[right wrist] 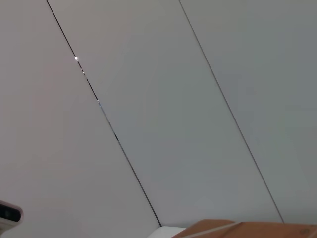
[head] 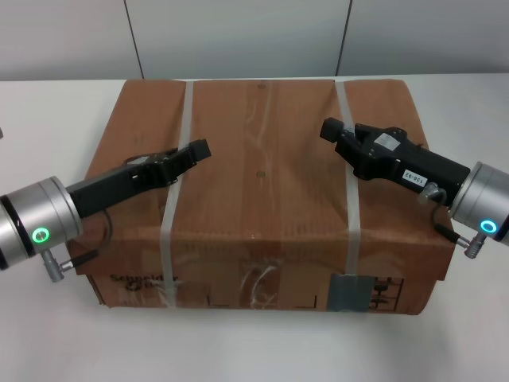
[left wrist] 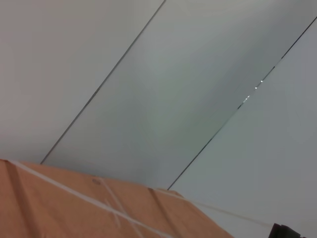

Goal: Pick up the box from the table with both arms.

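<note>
The large brown cardboard box lies flat on the white table, bound by two white straps, with a grey label on its near side. My left gripper hovers over the box top with its fingers closed on the left strap. My right gripper hovers over the top with its fingers closed on the right strap. A corner of the box shows in the left wrist view and in the right wrist view.
A grey panelled wall stands right behind the table. Bare tabletop shows on both sides of the box and along its near edge. The box fills most of the table's depth.
</note>
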`<state>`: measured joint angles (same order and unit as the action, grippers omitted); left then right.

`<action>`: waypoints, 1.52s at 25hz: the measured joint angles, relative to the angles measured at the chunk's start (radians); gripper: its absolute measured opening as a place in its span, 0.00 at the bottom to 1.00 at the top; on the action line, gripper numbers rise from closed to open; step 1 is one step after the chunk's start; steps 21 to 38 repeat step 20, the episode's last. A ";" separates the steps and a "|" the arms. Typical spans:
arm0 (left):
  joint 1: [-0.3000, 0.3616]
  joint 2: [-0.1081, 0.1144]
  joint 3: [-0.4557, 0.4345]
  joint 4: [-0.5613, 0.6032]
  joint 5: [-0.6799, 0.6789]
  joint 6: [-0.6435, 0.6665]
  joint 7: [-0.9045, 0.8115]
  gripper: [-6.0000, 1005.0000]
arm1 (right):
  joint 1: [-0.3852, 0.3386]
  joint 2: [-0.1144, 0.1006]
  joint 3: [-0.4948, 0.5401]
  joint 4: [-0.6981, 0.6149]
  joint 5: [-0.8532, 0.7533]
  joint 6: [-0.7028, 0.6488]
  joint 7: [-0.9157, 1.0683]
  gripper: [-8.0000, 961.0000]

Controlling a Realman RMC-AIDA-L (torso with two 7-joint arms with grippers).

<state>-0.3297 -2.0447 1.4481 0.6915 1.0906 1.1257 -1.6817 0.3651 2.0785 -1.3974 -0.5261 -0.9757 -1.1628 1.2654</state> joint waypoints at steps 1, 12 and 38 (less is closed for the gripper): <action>0.000 0.000 0.000 0.000 0.000 0.000 0.000 0.11 | 0.000 0.000 0.000 0.000 0.000 0.000 0.000 0.05; 0.000 0.000 0.000 -0.001 0.000 0.000 0.002 0.11 | 0.000 0.000 0.000 0.000 0.000 0.000 0.000 0.05; 0.000 0.000 0.000 -0.004 0.000 0.000 0.003 0.11 | 0.000 0.000 0.000 0.001 0.000 0.001 0.000 0.05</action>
